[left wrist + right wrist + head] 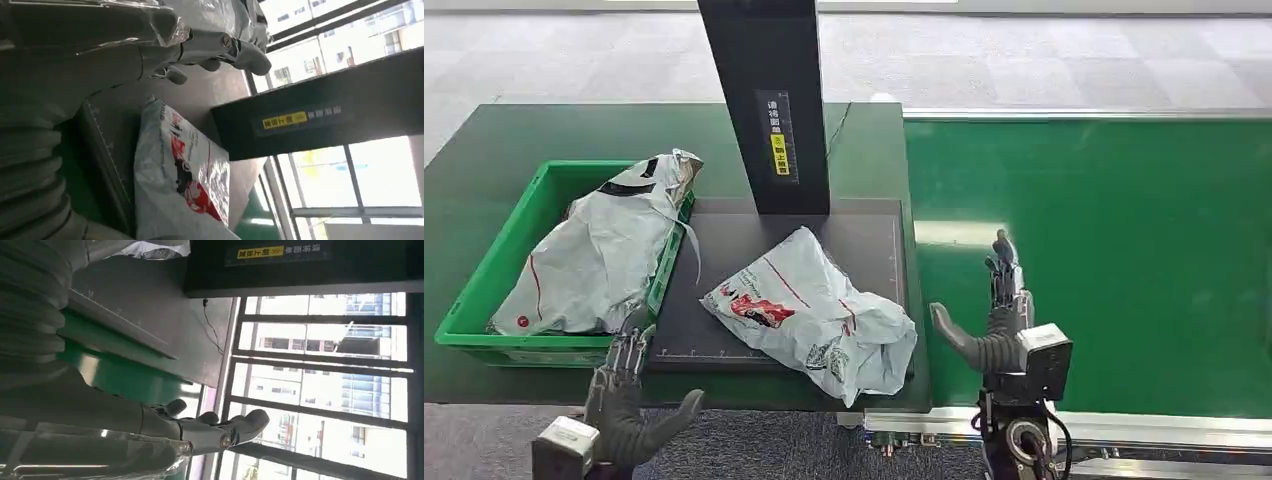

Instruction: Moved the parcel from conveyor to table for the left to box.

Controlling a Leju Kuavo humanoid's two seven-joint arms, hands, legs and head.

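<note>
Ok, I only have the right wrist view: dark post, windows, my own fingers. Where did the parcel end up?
Observer: The parcel lies on the dark mat in front of the post, clear of the conveyor belt.
Operator: Is my right hand clear of it?
Observer: Yes, the right hand is open over the belt's edge, beside the parcel, not touching.
Operator: And the left?
Observer: The left hand is open at the table's near edge, by the green bin, which already holds another bag.
</note>
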